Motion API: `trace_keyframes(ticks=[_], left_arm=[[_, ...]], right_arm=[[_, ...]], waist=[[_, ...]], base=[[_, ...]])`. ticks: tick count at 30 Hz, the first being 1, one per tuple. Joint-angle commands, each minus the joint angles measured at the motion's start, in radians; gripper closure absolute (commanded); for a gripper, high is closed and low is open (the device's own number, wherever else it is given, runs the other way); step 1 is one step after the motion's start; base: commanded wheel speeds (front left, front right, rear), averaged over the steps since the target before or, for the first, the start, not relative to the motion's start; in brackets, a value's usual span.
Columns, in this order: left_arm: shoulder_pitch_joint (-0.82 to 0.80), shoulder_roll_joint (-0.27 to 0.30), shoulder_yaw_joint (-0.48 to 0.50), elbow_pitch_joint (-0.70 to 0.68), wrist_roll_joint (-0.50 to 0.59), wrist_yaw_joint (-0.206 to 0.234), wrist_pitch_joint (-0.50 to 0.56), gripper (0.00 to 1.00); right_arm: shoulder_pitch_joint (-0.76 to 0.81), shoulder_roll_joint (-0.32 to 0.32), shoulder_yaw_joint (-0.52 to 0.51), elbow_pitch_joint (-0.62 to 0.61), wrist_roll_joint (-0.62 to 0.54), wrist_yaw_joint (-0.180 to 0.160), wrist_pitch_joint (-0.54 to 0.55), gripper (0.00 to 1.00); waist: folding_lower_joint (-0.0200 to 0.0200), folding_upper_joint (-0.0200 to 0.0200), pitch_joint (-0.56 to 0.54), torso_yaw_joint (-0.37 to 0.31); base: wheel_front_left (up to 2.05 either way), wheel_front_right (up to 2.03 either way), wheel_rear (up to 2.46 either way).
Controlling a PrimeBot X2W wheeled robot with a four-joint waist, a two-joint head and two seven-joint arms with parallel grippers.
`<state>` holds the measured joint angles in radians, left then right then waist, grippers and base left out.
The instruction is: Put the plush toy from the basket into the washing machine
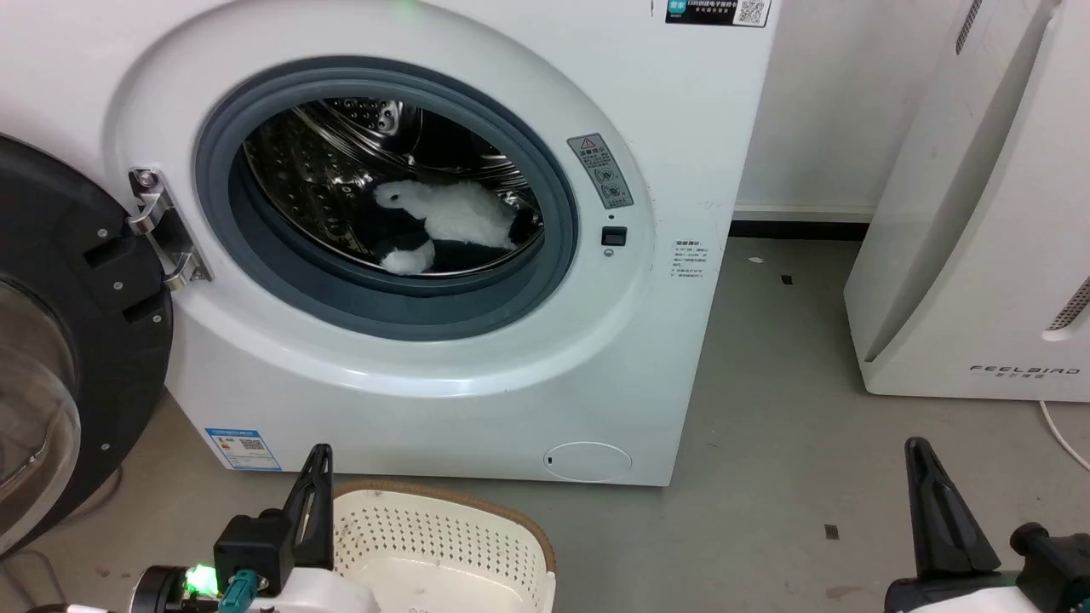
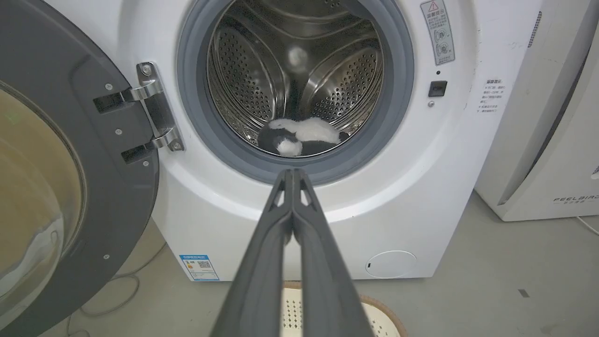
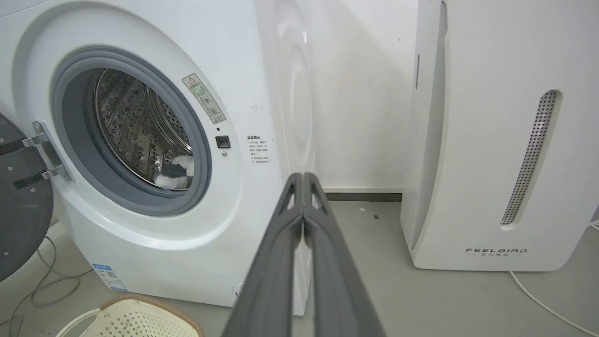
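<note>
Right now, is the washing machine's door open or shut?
Open. The dark round door hangs swung out on its hinge, leaving the steel drum and the plush panda inside exposed.

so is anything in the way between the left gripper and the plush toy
Nothing visible. The door is swung open to the side and the plush toy lies in the drum beyond the shut left gripper.

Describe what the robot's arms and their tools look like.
The left tool and right tool match: two long dark grey fingers tapering to a point, with small triangular cut-outs near the tips. In the head view each sits on a black housing joined to a glossy white forearm shell. The left wrist carries a glowing green light and a teal plug.
</note>
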<state>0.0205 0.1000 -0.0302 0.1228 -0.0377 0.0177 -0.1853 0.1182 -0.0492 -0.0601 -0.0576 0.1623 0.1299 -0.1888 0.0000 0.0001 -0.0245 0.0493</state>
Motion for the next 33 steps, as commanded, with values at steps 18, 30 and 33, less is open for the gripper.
trace_keyframes(ticks=[18,30,33], left_arm=[[-0.008,-0.014,0.007,-0.030,0.012,-0.004,0.037,1.00],[-0.010,-0.020,0.011,-0.045,0.016,-0.006,0.062,1.00],[-0.011,-0.021,0.012,-0.049,0.017,-0.007,0.068,1.00]], right_arm=[[-0.038,0.000,0.013,0.014,-0.035,0.000,0.040,1.00],[-0.052,-0.001,0.021,0.022,-0.056,0.001,0.065,1.00],[-0.055,-0.001,0.023,0.023,-0.061,0.001,0.071,1.00]], waist=[[0.0000,-0.0001,0.005,-0.010],[0.0000,-0.0001,0.008,-0.016],[0.0000,-0.0001,0.009,-0.018]], base=[[0.00,0.00,0.00],[0.00,0.00,0.00],[0.00,0.00,0.00]])
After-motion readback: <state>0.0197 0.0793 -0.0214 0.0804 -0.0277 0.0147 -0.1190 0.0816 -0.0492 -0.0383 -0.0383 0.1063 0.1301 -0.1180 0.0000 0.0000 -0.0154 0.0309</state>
